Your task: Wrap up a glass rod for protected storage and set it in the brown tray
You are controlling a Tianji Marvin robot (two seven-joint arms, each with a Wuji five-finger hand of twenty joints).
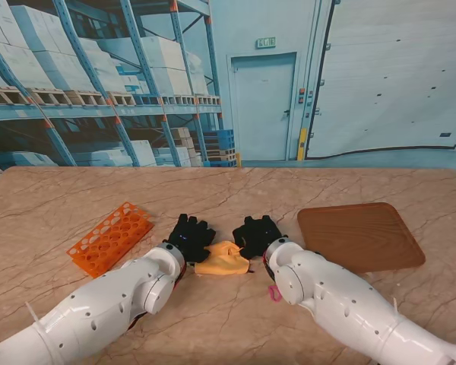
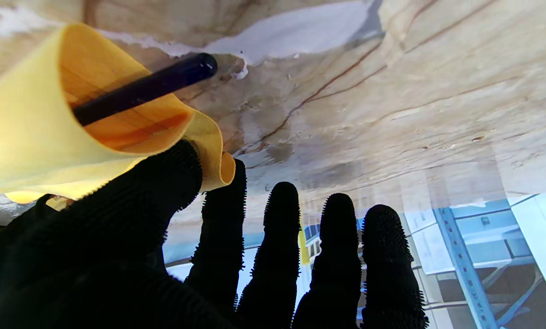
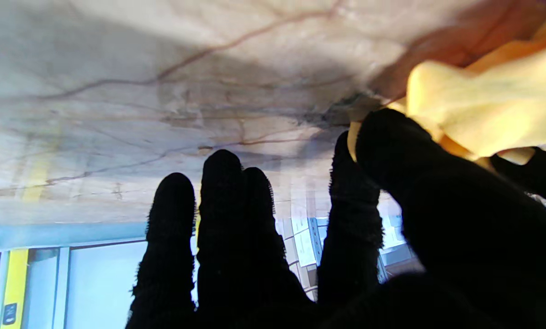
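near me, between the two wrists, the yellow cloth [image 1: 223, 260] lies crumpled on the table [image 1: 53, 205]. the left hand [image 1: 188, 234] pinches its edge with thumb and first finger; the other fingers [image 2: 336, 237] are straight. a dark rod [image 2: 147, 87] sticks out from the rolled cloth. the right hand [image 1: 257, 234] pinches the other edge the same way. farther left lies an orange rack [image 1: 110, 237], farther right the brown tray [image 1: 361, 236], well apart from the cloth.

A marbled beige tabletop [image 1: 235, 190] with brown veins fills the foreground. Behind it stands a printed warehouse backdrop [image 1: 99, 76] (blue racking stacked with white boxes), a pale blue door [image 1: 264, 106] and a large roller gate [image 1: 395, 76].
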